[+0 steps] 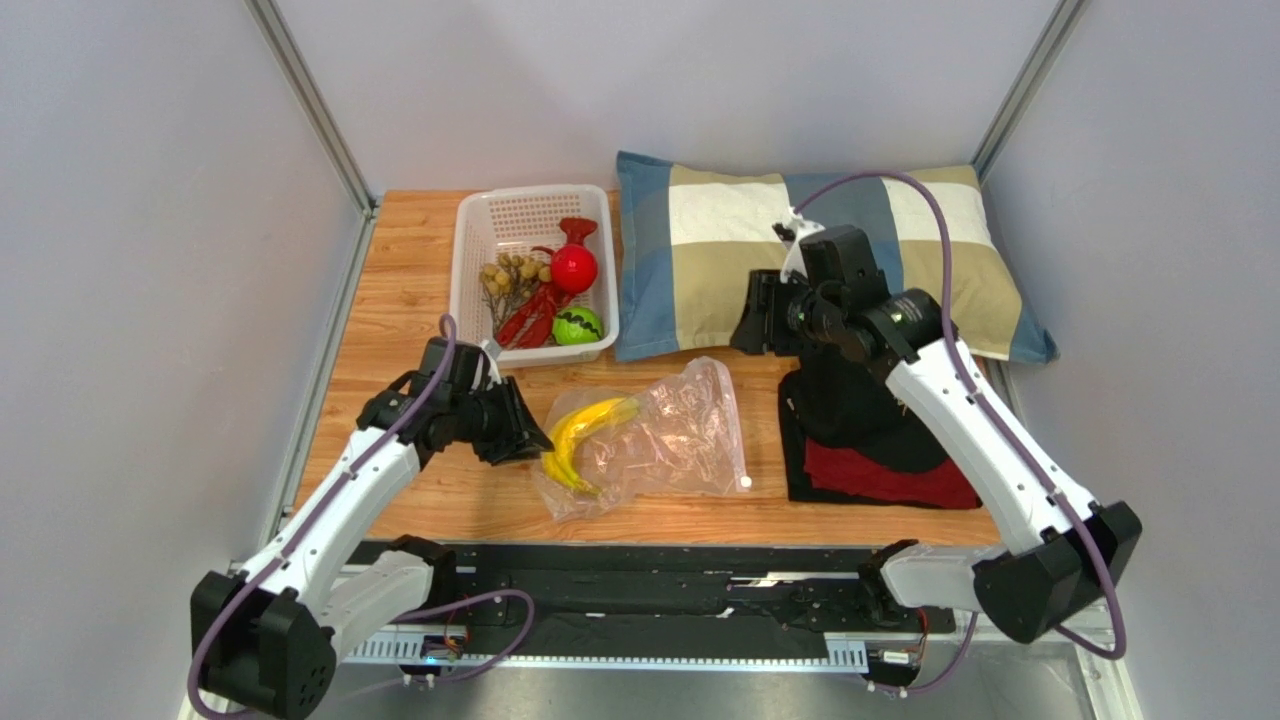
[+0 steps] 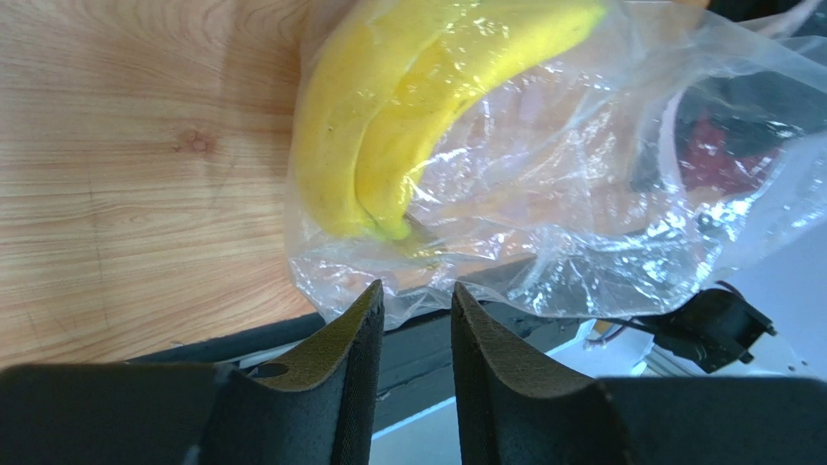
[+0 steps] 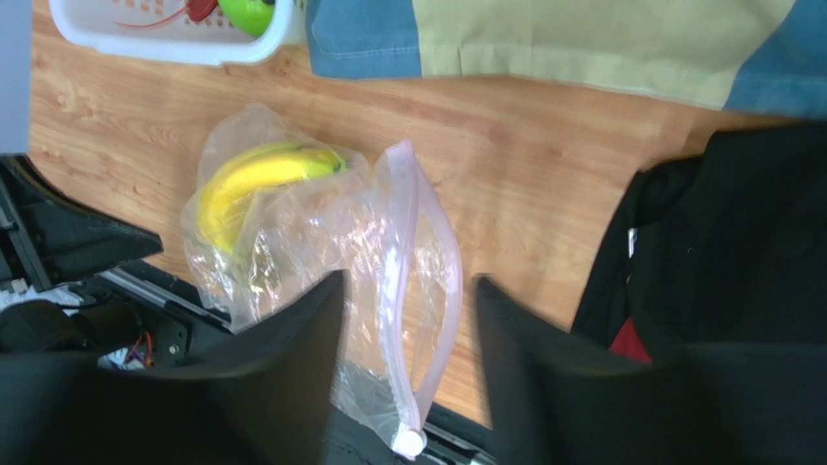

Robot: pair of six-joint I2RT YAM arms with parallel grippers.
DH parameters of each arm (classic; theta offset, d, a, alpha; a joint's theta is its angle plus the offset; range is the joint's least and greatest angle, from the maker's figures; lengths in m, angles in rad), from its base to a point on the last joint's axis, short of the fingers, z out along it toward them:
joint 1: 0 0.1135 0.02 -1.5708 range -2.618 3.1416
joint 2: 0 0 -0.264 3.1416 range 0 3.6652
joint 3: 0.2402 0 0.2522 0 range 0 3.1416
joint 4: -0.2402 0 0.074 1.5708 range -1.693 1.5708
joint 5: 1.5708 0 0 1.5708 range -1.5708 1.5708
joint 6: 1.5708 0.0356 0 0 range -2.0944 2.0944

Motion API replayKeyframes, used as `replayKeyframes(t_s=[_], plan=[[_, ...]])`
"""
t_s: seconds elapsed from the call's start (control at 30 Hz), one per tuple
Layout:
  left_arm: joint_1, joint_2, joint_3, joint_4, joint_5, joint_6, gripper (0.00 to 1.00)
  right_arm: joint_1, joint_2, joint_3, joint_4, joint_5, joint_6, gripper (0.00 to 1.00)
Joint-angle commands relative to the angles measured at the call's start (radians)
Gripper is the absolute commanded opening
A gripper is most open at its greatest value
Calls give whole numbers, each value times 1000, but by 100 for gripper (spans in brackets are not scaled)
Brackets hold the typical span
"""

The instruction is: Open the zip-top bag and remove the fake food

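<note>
The zip-top bag (image 1: 684, 435) lies flat on the wooden table, and its pinkish zip strip (image 3: 427, 242) gapes open in a loop. A yellow banana bunch (image 1: 583, 435) is inside it at the left end; it also shows in the left wrist view (image 2: 408, 107) and the right wrist view (image 3: 257, 179). My left gripper (image 1: 526, 428) is low at the bag's left edge, jaws slightly apart, with the plastic (image 2: 602, 194) just past the tips (image 2: 415, 295). My right gripper (image 1: 762, 323) hovers open above the bag's mouth (image 3: 408, 291). Both are empty.
A white mesh basket (image 1: 469, 270) at the back holds a red round fruit (image 1: 573, 267), a green ball (image 1: 577, 324), a brownish cluster (image 1: 511, 278) and a red lobster toy (image 1: 529, 318). A checked pillow (image 1: 842, 255) lies back right. Black cloth (image 1: 849, 428) over red cloth (image 1: 902, 483) lies right of the bag.
</note>
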Motion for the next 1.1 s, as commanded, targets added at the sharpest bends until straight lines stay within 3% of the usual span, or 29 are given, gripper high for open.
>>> replayKeyframes(t_s=[0.0,0.07,0.27,0.37,0.43,0.6,0.87,1.0,1.07], plan=[[9,52,0,43,3,22,36,-3,-36,-151,66,-64,53,41],[9,85,-1,51,-1,23,36,-19,-47,-214,107,-89,87,33],[9,158,-41,94,4,20,36,-39,-27,-347,197,-216,96,30],[9,197,-67,130,16,23,35,-37,15,-390,277,-374,73,30],[9,236,-80,156,12,28,35,-28,62,-392,303,-475,75,31],[9,328,-89,204,4,46,33,85,148,-338,365,-564,84,33],[9,410,-101,265,36,39,32,222,311,-295,465,-558,160,44],[9,388,-119,267,39,37,32,218,299,-274,365,-433,135,48],[9,362,-132,269,33,34,32,211,271,-264,278,-383,105,56]])
